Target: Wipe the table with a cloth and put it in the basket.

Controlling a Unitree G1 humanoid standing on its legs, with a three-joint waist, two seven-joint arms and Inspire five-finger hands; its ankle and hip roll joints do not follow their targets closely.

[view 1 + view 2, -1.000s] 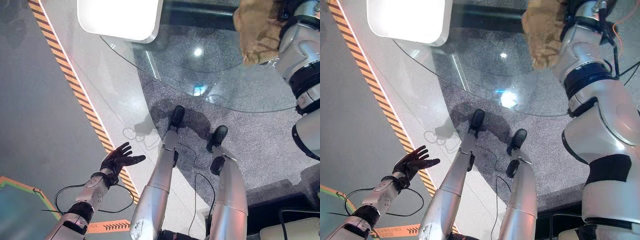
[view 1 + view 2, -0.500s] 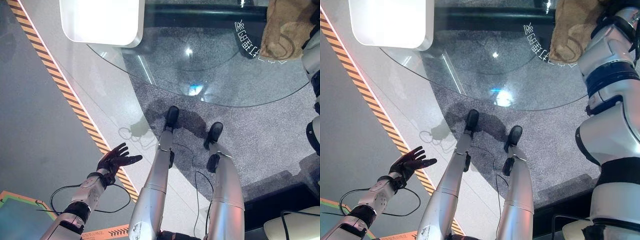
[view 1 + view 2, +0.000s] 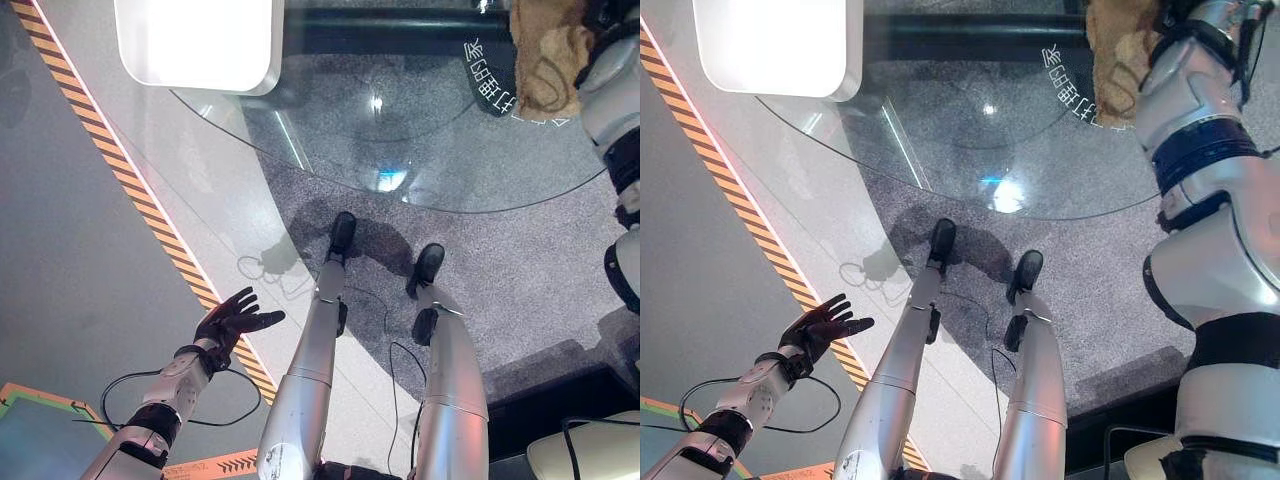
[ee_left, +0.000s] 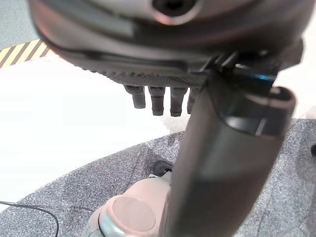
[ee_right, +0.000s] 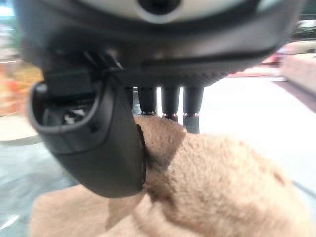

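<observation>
Cloth [image 5: 207, 187], tan and fluffy, pinched in my right hand [image 5: 98, 143] over the glass worktop [image 3: 400, 130]. Left hand [image 3: 235, 318] spread, idle above the floor. Wiping step, I judge; next needs cloth pressed flat.

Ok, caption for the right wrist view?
Right hand gripping the tan fluffy cloth, thumb pressed into its folds.
</observation>
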